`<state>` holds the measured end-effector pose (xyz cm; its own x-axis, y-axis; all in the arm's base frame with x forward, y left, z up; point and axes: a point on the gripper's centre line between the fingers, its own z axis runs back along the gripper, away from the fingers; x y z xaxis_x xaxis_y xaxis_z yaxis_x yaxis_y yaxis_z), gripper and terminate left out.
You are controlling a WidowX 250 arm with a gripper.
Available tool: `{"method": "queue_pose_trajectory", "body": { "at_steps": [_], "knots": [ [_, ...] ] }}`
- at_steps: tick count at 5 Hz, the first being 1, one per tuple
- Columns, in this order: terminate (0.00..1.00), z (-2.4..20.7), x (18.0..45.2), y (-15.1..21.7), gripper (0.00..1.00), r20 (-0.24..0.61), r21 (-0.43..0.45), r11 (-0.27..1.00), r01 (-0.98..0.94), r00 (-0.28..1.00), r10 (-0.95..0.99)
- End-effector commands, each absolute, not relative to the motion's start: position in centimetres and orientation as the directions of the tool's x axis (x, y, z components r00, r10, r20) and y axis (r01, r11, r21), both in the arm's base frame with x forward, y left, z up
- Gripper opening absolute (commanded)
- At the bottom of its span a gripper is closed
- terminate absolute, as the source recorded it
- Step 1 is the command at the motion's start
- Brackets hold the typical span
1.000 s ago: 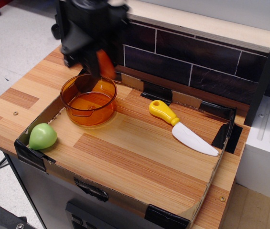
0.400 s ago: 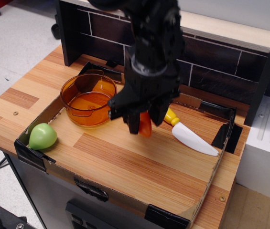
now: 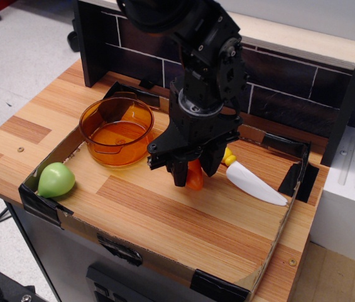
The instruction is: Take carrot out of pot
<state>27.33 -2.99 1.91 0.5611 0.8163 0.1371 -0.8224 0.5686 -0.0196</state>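
Note:
The orange toy carrot (image 3: pixel 195 177) hangs point-down between my gripper's fingers, its tip at or just above the wooden tray floor. My gripper (image 3: pixel 191 175) is shut on it, to the right of the pot. The amber-orange pot (image 3: pixel 116 131) stands at the tray's back left and looks empty. My black arm covers part of the knife's handle.
A green pear-shaped toy (image 3: pixel 55 179) lies in the tray's front left corner. A yellow-handled toy knife (image 3: pixel 250 182) lies right of my gripper. The cardboard tray wall (image 3: pixel 164 261) runs along the front. A dark tiled backsplash (image 3: pixel 284 78) stands behind.
My gripper carried the carrot from above the pot's back rim to the right, out of the pot, and lowered it toward the tray floor.

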Motion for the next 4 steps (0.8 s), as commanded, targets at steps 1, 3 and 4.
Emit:
{"method": "queue_pose_trajectory", "body": {
  "at_steps": [1,3,4],
  "knots": [
    [0.0,3.3,26.2,-2.3,1.0,0.146,-0.043,0.557,-0.829,0.546,0.825],
    [0.0,5.9,26.8,-1.7,1.0,0.158,-0.097,0.531,-0.841,0.514,0.843],
    [0.0,9.1,27.4,-1.1,1.0,0.166,-0.159,0.49,-0.857,0.466,0.869]
  ]
}}
